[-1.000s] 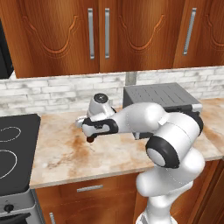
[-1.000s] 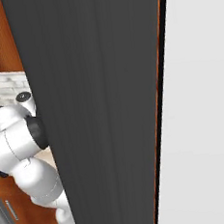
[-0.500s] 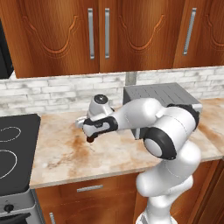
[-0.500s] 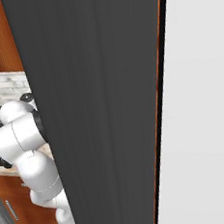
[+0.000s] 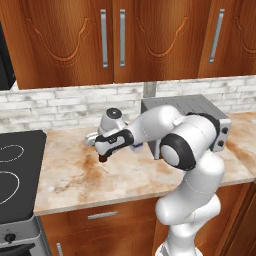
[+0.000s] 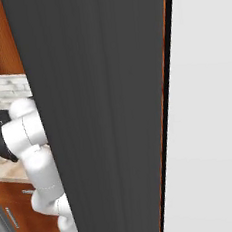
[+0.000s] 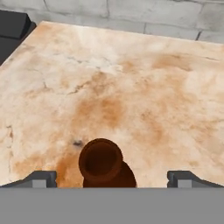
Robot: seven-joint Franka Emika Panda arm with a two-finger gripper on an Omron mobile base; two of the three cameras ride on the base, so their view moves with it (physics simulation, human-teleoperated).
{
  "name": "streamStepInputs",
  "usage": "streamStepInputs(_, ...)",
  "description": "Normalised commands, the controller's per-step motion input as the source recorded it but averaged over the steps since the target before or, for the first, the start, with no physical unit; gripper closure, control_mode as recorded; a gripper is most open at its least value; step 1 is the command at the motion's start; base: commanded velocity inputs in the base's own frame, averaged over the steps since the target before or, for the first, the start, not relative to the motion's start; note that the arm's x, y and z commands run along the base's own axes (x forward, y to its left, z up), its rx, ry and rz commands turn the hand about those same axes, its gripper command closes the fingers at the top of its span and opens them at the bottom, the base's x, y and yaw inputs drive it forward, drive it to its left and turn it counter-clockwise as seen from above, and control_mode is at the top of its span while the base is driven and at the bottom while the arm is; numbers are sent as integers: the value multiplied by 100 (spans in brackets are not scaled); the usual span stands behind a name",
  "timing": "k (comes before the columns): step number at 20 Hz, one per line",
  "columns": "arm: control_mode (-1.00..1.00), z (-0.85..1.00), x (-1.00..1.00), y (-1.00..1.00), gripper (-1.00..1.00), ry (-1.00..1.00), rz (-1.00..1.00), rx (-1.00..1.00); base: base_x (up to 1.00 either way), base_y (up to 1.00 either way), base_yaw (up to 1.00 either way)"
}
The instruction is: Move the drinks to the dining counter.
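Counter (image 5: 75, 175): narrow, brick-backed; not dining counter.
Toaster (image 5: 200, 107): close behind our arm; elbow swing could bump it.
Gripper (image 7: 111, 177): fingers wide, holding nothing.
Bottle (image 7: 101, 162): upright between tips; we risk toppling it if closing off-centre.

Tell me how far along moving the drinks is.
Nothing looks delivered. The cola bottle stands on the marbled counter by the brick wall. In hand: the open gripper straddles the bottle's neck without gripping. Left: grasp, carry it over, then the other drink.
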Motion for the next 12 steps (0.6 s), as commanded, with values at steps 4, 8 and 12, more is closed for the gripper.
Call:
streamStepInputs(4, -100, -19, 18, 23, 100, -3, 3, 0, 0, 0, 0)
streamStepInputs(8, -100, -15, 5, 8, 100, -5, 2, 0, 0, 0, 0)
streamStepInputs(12, -100, -10, 0, 0, 100, -9, 2, 0, 0, 0, 0)
